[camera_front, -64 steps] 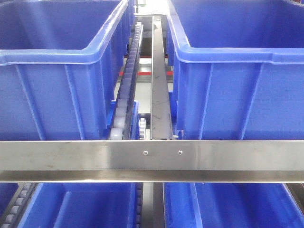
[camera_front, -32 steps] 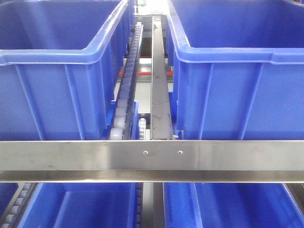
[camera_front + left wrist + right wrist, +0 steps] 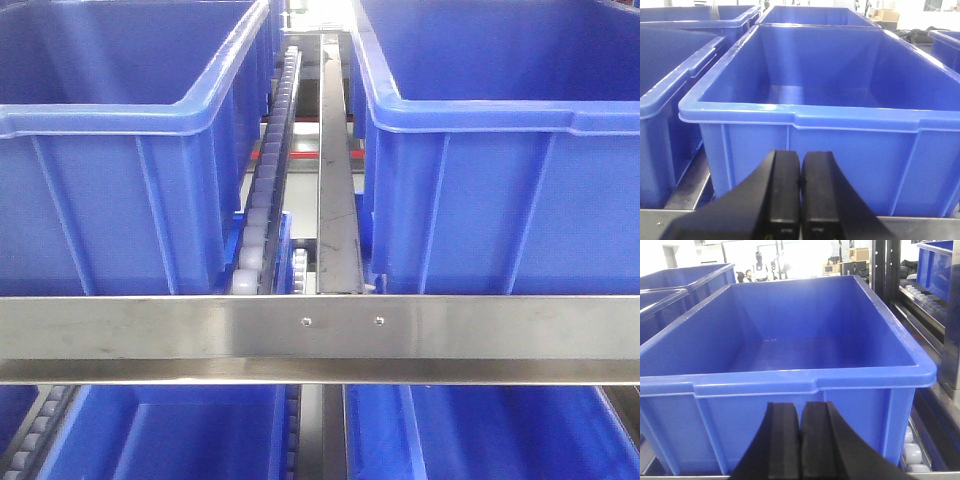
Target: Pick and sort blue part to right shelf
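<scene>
1. Steel crossbar [image 3: 320, 338] spans the front of the shelf [image 3: 338, 150]; above it stand the left bin [image 3: 120, 180] and the right bin [image 3: 500, 180], with a roller track [image 3: 268, 190] between them. Further bins show below the crossbar.
2. Left gripper [image 3: 800, 195] faces the front wall of a bin [image 3: 815, 145]; its pads are pressed together with nothing between them.
3. Right gripper [image 3: 800, 440] likewise faces a bin [image 3: 790, 405], closed fully and holding nothing.
4. Blue part: not visible in any view. The bin interiors that show appear bare.
5. Risk: with both grippers low, just before the bin walls, a forward reach could strike a rim or the crossbar. A blue part against blue bins would also be hard to pick out, inviting a grasp of the wrong block.
6. Change: the front view matches the two earlier frames; nothing on the shelf has shifted.
</scene>
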### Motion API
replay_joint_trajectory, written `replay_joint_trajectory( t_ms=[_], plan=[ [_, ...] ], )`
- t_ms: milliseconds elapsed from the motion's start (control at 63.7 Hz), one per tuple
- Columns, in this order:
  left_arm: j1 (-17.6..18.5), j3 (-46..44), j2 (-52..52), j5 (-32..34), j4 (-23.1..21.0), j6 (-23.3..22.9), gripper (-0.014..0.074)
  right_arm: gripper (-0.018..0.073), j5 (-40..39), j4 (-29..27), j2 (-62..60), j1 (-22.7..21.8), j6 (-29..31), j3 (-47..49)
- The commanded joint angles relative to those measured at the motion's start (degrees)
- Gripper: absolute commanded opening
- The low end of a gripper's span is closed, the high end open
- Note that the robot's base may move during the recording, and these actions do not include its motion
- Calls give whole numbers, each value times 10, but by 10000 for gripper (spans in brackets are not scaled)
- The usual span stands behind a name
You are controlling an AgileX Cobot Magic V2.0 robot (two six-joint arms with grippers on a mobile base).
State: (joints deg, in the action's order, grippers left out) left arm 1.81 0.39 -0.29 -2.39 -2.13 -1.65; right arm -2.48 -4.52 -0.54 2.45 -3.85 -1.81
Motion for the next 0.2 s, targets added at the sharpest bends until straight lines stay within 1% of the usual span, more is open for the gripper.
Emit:
replay_joint_trajectory(
  t_ms=[0, 189],
  plan=[
    [0, 13, -14, 45, -5, -4, 133, 54, -49, -1, -12, -2, 2, 13],
    [0, 13, -14, 45, -5, -4, 133, 54, -49, -1, -12, -2, 2, 13]
  ],
)
